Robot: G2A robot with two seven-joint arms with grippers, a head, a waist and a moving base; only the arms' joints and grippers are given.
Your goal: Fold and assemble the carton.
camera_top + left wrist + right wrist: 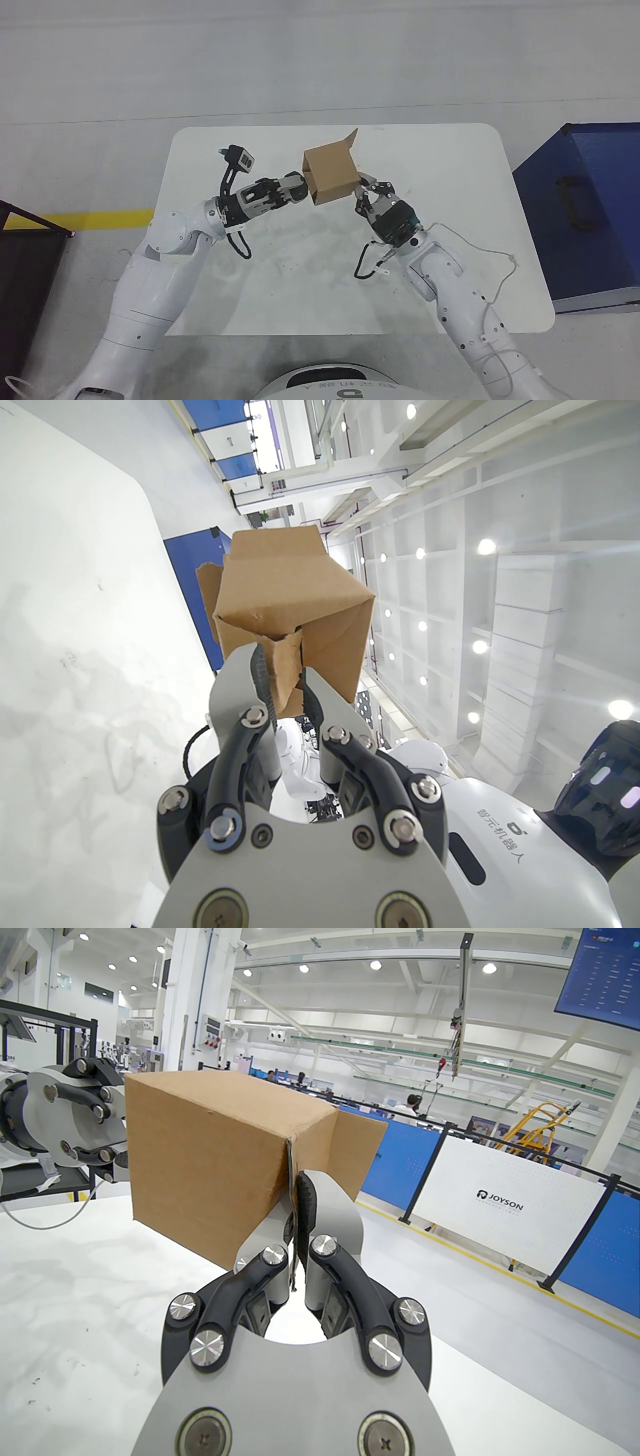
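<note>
A brown cardboard carton [331, 171] is held up over the middle of the white table [450, 170], squared into a box shape with one flap sticking up at its far corner. My left gripper [303, 187] is at its left end; in the left wrist view the gripper [281, 672] is part open at a folded end flap of the carton [295, 600]. My right gripper [362, 190] holds the opposite side. In the right wrist view that gripper [295, 1188] is shut on a thin edge flap of the carton [210, 1153], and the left gripper shows beyond it.
A blue bin [590, 215] stands on the floor right of the table. A dark object [25, 260] sits at the left edge, by a yellow floor line [90, 218]. Bare table surface lies in front of and behind the carton.
</note>
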